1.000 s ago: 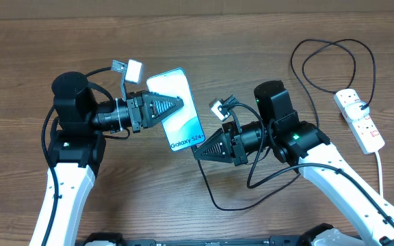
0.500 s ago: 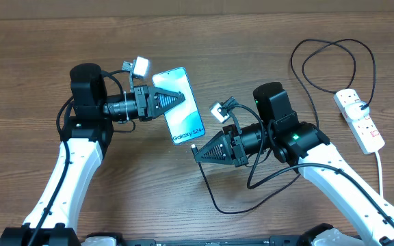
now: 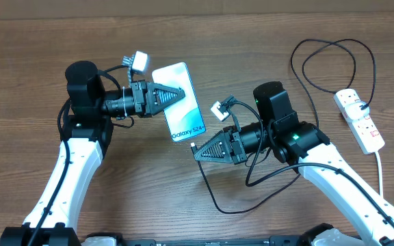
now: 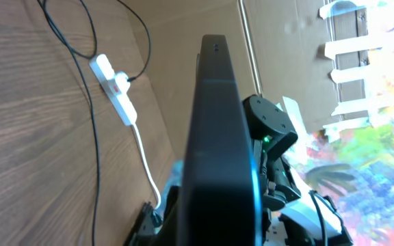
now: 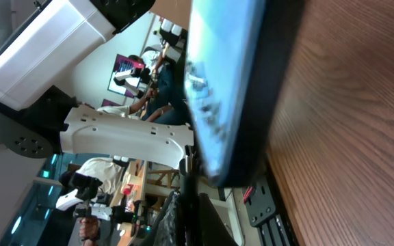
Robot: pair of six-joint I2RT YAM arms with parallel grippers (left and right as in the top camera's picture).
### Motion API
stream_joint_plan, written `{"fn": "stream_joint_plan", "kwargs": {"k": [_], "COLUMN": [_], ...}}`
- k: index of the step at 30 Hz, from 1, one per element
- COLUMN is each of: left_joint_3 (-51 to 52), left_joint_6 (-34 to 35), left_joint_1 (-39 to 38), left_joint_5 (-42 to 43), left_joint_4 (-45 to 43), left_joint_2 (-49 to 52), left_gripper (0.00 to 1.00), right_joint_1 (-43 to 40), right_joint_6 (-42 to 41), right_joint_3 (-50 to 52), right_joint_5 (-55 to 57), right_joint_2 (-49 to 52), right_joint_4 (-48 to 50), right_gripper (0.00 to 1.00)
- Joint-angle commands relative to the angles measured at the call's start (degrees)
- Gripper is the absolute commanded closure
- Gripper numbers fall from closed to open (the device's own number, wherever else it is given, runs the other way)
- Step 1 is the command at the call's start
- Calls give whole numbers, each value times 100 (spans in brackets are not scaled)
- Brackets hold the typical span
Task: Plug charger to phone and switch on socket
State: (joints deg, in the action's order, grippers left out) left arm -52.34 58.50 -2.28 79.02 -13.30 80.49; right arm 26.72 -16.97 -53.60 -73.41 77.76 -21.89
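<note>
My left gripper is shut on the phone and holds it above the table, its lit screen reading "Galaxy S24". The left wrist view shows the phone edge-on and black, hiding most of the left gripper. My right gripper is shut on the charger, whose plug tip sits just below the phone's lower end; I cannot tell if they touch. In the right wrist view the charger rises from my right gripper toward the phone. The socket lies at the far right.
The black cable loops over the table near the front edge and again at the back right, ending at the socket. A thick white cord trails from the socket toward the front. In the left wrist view the socket lies on the wood.
The left arm has carried the phone slightly farther from the front edge and turned it a little. The right gripper with the charger has hardly moved.
</note>
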Motion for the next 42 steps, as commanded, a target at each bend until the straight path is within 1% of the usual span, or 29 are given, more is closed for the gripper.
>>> {"fn": "stream_joint_plan", "kwargs": {"k": [1,11,22,27,34,42], "left_joint_3": [-140,-140,-140,-140,-140,-140], "left_joint_6": [133,131,127,11,-101,-107], "left_joint_1": [-33,-37,-37,-37,-37,-37], "left_joint_5": [310,289,262,223,136,136], "left_joint_4": [-48,-50,-52,-50,-52,-50], "left_joint_2": [-46,-46,-46,-46,-46,-46], "left_gripper": [96,96,96,96,96,96], "right_joint_1": [22,22,22,22,22,22], "right_joint_6": [-85,-116,-258,-256,-256,-258], "right_joint_3": [-105,-105,-105,-107,-107,-107], "right_joint_5": [44,39,17,-286,-645,-586], "right_joint_2": [-26,20,315,328,328,328], "right_joint_4": [57,164,269,448,417,514], "right_gripper": [96,96,96,96,96,96]}}
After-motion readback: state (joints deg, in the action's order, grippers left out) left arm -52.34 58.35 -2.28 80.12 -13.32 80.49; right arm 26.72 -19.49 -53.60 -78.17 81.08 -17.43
